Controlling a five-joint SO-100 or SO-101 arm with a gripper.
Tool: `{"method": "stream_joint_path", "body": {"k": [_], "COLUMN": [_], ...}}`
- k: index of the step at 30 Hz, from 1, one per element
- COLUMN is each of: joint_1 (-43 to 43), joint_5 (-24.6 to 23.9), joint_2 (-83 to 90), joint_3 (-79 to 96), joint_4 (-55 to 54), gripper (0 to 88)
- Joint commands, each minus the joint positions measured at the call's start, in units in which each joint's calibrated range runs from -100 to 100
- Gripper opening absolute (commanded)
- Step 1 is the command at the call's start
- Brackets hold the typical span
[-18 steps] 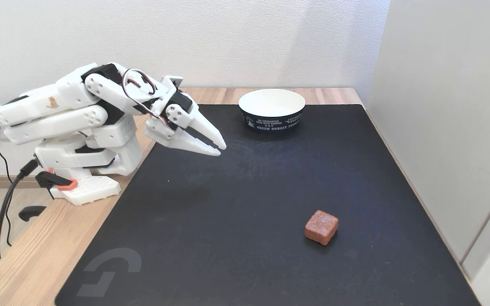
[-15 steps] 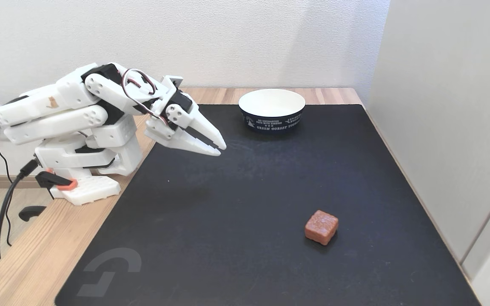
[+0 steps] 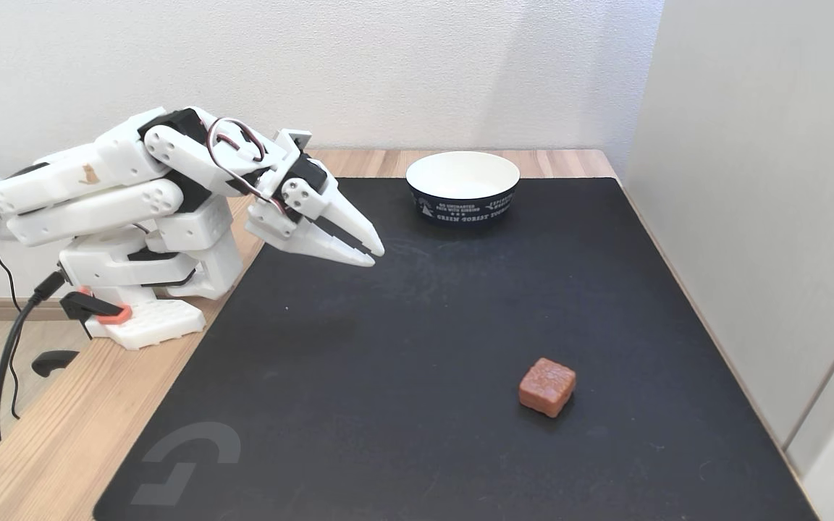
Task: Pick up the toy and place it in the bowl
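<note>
The toy (image 3: 547, 386), a small reddish-brown rounded cube with an embossed top, lies on the black mat at the front right of the fixed view. The bowl (image 3: 462, 189), white inside and navy outside with white lettering, stands at the mat's far edge. My white gripper (image 3: 376, 255) hovers over the mat's left part, folded back near the arm's base, far from the toy but nearer the bowl. Its two pointed fingers lie almost together with nothing between them.
The black mat (image 3: 417, 340) covers most of the wooden table (image 3: 48, 449). The arm's base (image 3: 143, 323) is clamped at the left, with cables hanging off that edge. A white wall panel (image 3: 757, 217) rises close along the mat's right side.
</note>
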State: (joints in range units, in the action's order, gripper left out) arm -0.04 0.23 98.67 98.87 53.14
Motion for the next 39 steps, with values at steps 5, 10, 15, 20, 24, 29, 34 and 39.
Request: {"method": "stream_joint_path", "body": {"k": [5,10,15,20,24,29,34,39], "joint_1": [-0.25,-0.25,0.08,-0.08,-0.17,-0.25,0.42,0.42], "joint_5": [-0.13,-0.13,-0.13,-0.13,-0.13,-0.13,-0.13,0.39], "joint_2": [0.75,0.75,0.75,0.75,0.75,0.75,0.75,0.75], "joint_3": [0.68,0.68,0.68,0.68,0.68,0.68,0.68,0.68], "joint_4": [0.12,0.12,0.12,0.12,0.12,0.12,0.12,0.12], "gripper": [2.8,2.8,2.8,2.7,2.7,2.9,21.9,39.1]}}
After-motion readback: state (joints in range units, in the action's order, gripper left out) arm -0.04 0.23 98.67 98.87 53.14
